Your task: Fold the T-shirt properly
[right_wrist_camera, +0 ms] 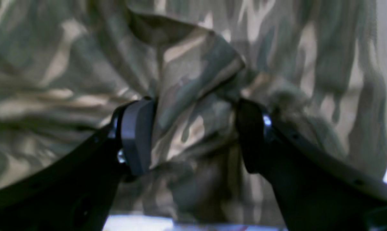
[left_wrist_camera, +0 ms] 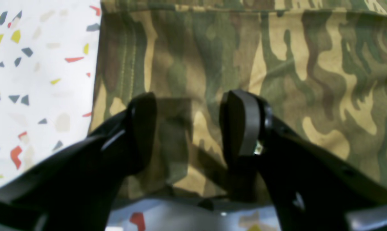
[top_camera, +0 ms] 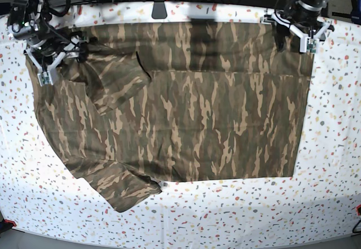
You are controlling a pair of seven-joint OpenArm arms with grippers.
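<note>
Your left gripper (left_wrist_camera: pixel 190 128) hangs open over the T-shirt (top_camera: pixel 186 108) hem beside the speckled table (top_camera: pixel 333 147); your right gripper (right_wrist_camera: pixel 193 134) gapes around a raised fold.

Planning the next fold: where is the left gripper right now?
In the base view the left gripper is at the top right, over the far right corner of the T-shirt, jaws open, beside the speckled table.

Camouflage of brown, tan and olive-green streaks all over the T-shirt (top_camera: pixel 192 119), spread across most of the table (top_camera: pixel 333 147). White terrazzo there, flecked with red, yellow, grey-blue and beige chips out to every edge. Black fingers (left_wrist_camera: pixel 142 128) with grey pads on both grippers.
</note>
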